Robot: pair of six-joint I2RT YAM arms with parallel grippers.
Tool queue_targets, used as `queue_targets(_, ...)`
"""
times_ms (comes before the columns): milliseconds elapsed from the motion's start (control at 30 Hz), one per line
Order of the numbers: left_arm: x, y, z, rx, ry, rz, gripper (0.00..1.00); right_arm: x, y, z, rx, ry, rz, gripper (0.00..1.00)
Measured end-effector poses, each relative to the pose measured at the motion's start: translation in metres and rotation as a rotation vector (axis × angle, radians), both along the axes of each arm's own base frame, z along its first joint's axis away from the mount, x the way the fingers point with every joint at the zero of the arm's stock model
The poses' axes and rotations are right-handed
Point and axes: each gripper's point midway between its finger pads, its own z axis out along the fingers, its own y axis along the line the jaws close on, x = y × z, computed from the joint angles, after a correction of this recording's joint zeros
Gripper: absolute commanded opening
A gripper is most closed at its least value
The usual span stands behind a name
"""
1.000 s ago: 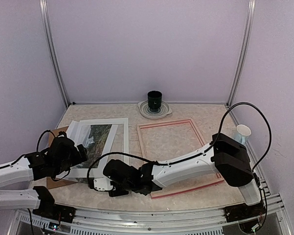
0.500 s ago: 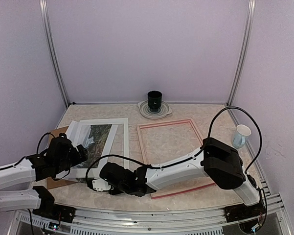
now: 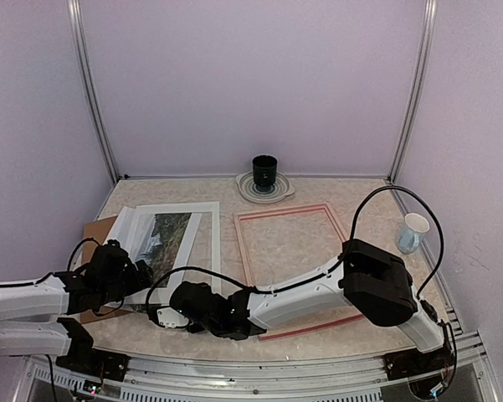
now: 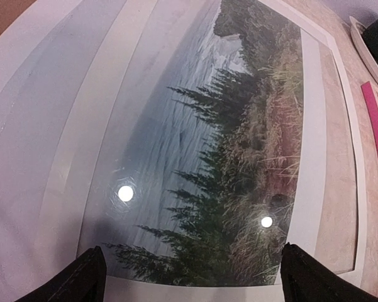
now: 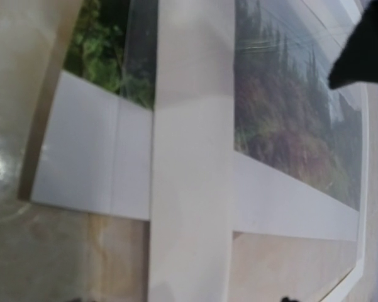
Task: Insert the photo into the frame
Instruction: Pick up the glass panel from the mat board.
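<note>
- Left arm lies low along the near-left corner of the tabletop, forearm angled inward. Its end effector hangs over the near end of the photo, fingers spread wide with nothing between them.
- Right arm reaches from the near-right corner leftward along the near edge, elbow bent and wrist low. Its end effector sits at the near rim of the white mat board. Jaws part-way apart, tips barely showing in the wrist view, no grip seen.
- Photo lies flat under the mat board, left half of the tabletop.
- Frame lies flat right of centre, just beside the mat board.
</note>
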Motion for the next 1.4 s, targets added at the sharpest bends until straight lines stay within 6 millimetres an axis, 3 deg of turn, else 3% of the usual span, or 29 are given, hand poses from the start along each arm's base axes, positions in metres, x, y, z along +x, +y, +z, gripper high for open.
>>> queue_targets(400,-0.001,-0.002,-0.014,0.012,0.047,-0.009,0.88,0.002,0.0,0.0,0.02,-0.022,-0.007,0.63)
queue_targets(900,0.002,-0.008,-0.015,0.018,0.058,-0.023,0.85,0.008,-0.003,0.003,0.032,-0.07,-0.024,0.65)
queue_targets(1400,0.001,-0.013,-0.016,0.019,0.058,-0.042,0.83,0.022,-0.006,0.021,0.095,-0.214,-0.063,0.66)
